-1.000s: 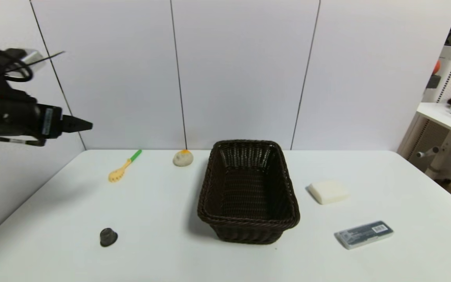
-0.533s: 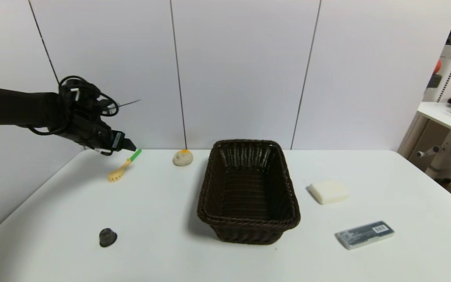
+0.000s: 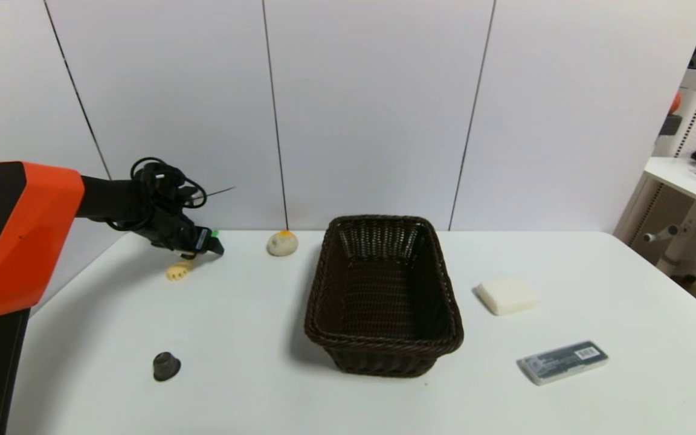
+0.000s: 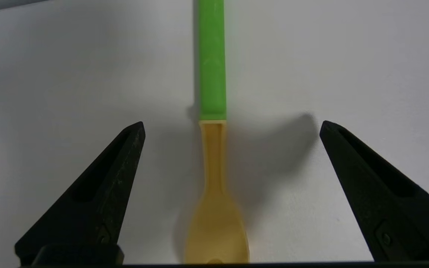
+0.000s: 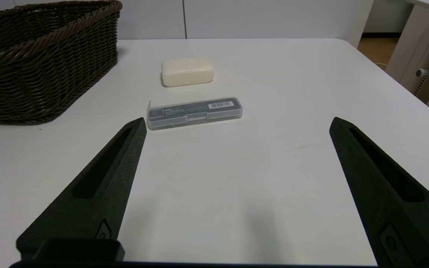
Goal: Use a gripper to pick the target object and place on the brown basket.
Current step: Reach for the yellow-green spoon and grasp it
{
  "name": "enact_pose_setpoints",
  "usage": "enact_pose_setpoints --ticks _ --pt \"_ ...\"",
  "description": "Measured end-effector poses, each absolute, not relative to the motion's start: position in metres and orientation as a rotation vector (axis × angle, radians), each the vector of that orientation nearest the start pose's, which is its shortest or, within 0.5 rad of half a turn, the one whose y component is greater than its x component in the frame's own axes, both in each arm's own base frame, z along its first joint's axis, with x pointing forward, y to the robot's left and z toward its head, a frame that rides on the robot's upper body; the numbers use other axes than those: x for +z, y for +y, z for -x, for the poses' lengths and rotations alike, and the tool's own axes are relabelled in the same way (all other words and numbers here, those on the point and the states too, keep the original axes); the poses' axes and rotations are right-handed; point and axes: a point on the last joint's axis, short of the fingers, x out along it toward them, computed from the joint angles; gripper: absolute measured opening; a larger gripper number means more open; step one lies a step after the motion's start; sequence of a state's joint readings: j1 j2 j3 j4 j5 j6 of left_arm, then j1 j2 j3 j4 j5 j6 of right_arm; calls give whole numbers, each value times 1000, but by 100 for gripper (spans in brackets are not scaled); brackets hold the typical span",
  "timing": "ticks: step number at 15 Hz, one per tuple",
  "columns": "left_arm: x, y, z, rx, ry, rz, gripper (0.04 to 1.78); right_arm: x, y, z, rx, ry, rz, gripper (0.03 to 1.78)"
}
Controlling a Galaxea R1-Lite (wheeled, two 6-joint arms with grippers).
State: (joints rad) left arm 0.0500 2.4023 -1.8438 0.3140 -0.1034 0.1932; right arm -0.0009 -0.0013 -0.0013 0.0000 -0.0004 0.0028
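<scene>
The toy pasta spoon [image 3: 179, 269] lies on the white table at the far left, its pale yellow head showing and its green tip [image 3: 215, 233] peeking past my claw. My left gripper [image 3: 212, 246] is low over its handle, open. In the left wrist view the spoon [image 4: 212, 149] lies lengthwise midway between the two spread black fingers, touching neither. The brown basket [image 3: 384, 350] stands empty at the table's middle. My right gripper [image 5: 237, 123] is open and empty above the table's near right part, out of the head view.
A beige lump with an orange top [image 3: 282, 243] sits between spoon and basket. A small dark cup [image 3: 166, 365] is at the front left. A white soap bar [image 3: 507, 295] and a clear flat case [image 3: 562, 361] lie right of the basket.
My left arm has swung from high at the left down and forward. Its gripper now sits low over the spoon's handle, hiding most of it in the head view. Nothing else moved.
</scene>
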Motion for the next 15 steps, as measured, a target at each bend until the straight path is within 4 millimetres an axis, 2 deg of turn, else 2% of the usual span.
enact_pose_setpoints --ticks 4,10,13,15 --pt "83 23 -480 -133 870 -111 169 76 0 23 -1 -3 -3 170" --pt "82 32 -481 -115 875 -101 169 76 0 23 -1 -3 -3 170" --pt "83 36 -480 -106 875 -99 126 76 0 23 -1 -3 -3 170" --pt "82 37 -480 -106 879 -98 104 76 0 23 -2 -3 -3 170"
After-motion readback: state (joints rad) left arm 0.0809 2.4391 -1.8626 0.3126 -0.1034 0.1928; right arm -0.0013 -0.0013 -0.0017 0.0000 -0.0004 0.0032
